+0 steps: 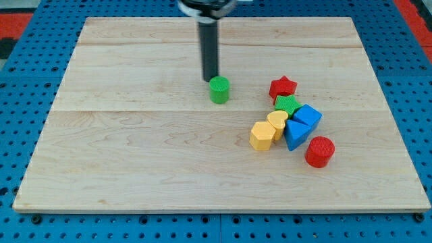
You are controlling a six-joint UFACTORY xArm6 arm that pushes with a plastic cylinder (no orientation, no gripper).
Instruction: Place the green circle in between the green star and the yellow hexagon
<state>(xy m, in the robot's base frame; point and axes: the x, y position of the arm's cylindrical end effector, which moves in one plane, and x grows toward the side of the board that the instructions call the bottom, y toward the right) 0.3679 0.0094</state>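
Observation:
The green circle stands near the board's middle, a little toward the view's top. My tip is just to its upper left, touching or nearly touching it. The green star lies to the right, wedged among other blocks. The yellow hexagon lies below and left of the star. The green circle is apart from both, up and to the left of them.
A red star sits above the green star. A yellow heart, a blue cube and a blue triangle crowd the cluster. A red cylinder stands at its lower right. The wooden board lies on a blue pegboard.

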